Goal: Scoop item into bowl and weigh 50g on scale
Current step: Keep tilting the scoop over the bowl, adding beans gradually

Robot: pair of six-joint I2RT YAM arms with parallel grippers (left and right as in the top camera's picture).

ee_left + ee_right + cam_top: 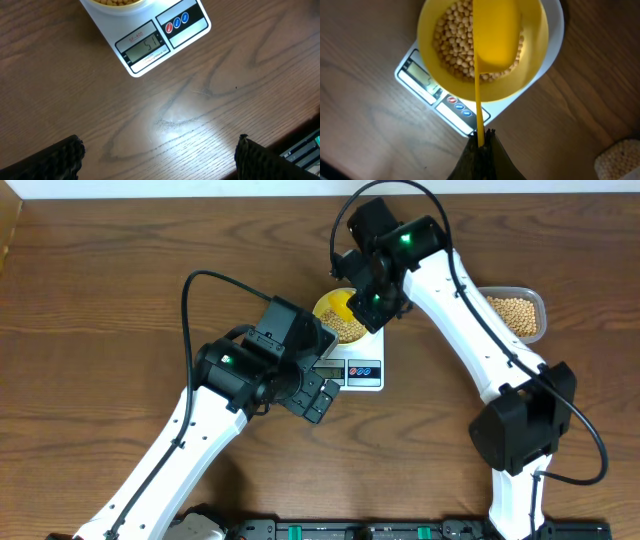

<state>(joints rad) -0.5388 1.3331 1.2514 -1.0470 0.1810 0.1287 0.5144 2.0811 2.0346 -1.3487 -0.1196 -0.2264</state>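
Note:
The pale-yellow bowl [432,75] sits on the white scale [364,370] and holds many tan beans [452,45]. My right gripper [481,137] is shut on the thin handle of a bright yellow scoop [495,35], whose empty head hangs over the bowl. In the left wrist view the scale [150,45] shows its display reading about 51 and red and blue buttons. My left gripper [160,155] is open and empty over bare table in front of the scale. In the overhead view the right gripper [372,298] is above the bowl [340,320]; the left gripper [310,395] is left of the scale.
A clear plastic tub [515,313] with more beans stands at the right of the wooden table; its corner shows in the right wrist view [620,160]. A black rail [380,530] runs along the front edge.

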